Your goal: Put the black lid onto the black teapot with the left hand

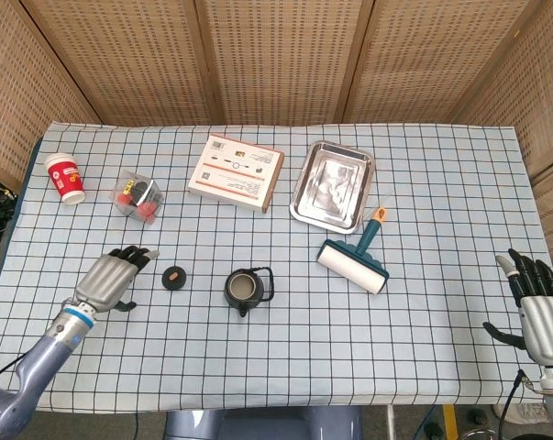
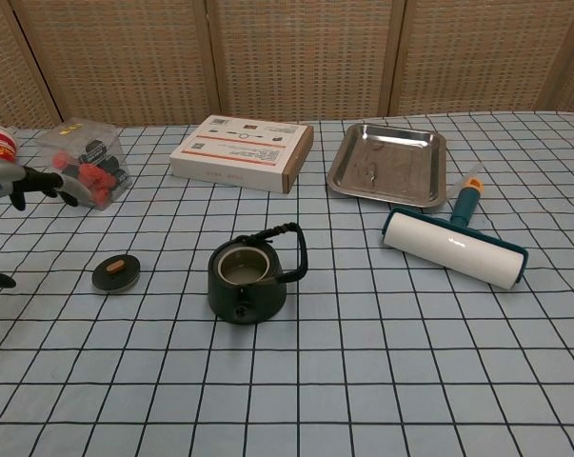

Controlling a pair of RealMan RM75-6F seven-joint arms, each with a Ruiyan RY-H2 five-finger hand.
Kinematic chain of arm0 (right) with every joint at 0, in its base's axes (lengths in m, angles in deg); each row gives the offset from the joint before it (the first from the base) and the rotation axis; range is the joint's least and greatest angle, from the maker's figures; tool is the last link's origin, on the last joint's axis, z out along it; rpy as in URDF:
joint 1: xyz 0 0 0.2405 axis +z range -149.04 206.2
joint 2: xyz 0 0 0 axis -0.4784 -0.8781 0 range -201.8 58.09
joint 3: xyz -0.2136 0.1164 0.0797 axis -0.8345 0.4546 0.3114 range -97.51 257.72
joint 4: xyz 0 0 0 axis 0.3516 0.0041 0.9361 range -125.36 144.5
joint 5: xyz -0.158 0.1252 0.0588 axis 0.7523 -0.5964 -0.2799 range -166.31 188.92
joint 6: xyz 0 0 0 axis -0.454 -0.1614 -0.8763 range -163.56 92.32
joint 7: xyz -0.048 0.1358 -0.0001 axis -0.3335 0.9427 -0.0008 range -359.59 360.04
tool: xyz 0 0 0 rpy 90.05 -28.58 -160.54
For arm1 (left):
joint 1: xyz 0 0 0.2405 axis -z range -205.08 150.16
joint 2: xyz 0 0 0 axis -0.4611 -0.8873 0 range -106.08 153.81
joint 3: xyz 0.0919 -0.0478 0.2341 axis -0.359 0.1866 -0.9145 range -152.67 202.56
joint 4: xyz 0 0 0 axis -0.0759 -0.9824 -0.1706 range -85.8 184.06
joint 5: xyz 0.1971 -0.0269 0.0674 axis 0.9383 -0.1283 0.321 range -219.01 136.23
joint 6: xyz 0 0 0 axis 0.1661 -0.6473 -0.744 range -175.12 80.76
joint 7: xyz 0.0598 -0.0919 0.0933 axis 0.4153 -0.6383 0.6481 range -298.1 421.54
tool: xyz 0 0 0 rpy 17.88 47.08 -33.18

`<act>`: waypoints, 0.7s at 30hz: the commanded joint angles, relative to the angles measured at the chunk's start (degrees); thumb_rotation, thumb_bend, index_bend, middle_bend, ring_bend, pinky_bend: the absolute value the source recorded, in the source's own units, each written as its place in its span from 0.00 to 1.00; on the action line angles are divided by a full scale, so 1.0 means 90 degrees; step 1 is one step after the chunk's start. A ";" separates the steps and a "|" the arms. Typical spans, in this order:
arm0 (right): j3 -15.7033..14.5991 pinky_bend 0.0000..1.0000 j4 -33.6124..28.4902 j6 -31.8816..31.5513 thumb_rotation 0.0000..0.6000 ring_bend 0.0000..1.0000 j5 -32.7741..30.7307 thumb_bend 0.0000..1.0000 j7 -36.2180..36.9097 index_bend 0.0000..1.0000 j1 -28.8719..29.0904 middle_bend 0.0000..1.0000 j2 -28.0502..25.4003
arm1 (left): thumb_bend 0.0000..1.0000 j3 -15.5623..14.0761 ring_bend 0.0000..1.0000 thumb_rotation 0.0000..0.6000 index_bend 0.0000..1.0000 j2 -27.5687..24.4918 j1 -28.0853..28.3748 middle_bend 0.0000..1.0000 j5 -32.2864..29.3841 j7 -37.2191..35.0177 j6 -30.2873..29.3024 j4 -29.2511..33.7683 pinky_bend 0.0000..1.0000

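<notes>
The black lid (image 1: pixel 172 278) (image 2: pixel 115 274), with a small brown knob, lies flat on the checked cloth. To its right stands the black teapot (image 1: pixel 245 290) (image 2: pixel 247 281), uncovered, its handle upright. My left hand (image 1: pixel 110 279) (image 2: pixel 20 183) hovers just left of the lid, fingers spread toward it, holding nothing. My right hand (image 1: pixel 538 312) stays open at the table's right edge, far from both objects.
A red paper cup (image 1: pixel 65 177), a clear box of red and black pieces (image 1: pixel 138 196), a flat cardboard box (image 1: pixel 236 172), a steel tray (image 1: pixel 334 186) and a lint roller (image 1: pixel 354 256) lie behind and to either side of the teapot.
</notes>
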 commanded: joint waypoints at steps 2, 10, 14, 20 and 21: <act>0.0018 0.00 0.0041 0.0038 1.00 0.00 -0.0066 0.00 0.0001 0.00 0.0006 0.00 0.0020 | 0.00 0.0209 0.19 1.00 0.19 0.0560 0.0480 0.20 -0.0611 0.0726 0.0487 -0.0447 0.31; 0.0016 0.00 0.0081 0.0122 1.00 0.00 -0.0117 0.00 -0.0028 0.00 0.0033 0.00 0.0059 | 0.01 0.0234 0.23 1.00 0.24 0.1169 0.0676 0.24 -0.0989 0.1134 0.0633 -0.0997 0.35; 0.0018 0.00 0.0099 0.0145 1.00 0.00 -0.0133 0.00 -0.0031 0.00 0.0042 0.00 0.0070 | 0.01 0.0253 0.24 1.00 0.25 0.1433 0.0718 0.25 -0.1028 0.1118 0.0630 -0.1247 0.36; 0.0031 0.00 0.0134 0.0187 1.00 0.00 -0.0196 0.00 -0.0020 0.00 0.0048 0.00 0.0074 | 0.01 0.0222 0.26 1.00 0.27 0.1645 0.0795 0.27 -0.1048 0.1173 0.0706 -0.1496 0.38; 0.0032 0.00 0.0141 0.0194 1.00 0.00 -0.0202 0.00 -0.0019 0.00 0.0050 0.00 0.0076 | 0.01 0.0226 0.27 1.00 0.28 0.1687 0.0818 0.27 -0.1066 0.1196 0.0719 -0.1532 0.40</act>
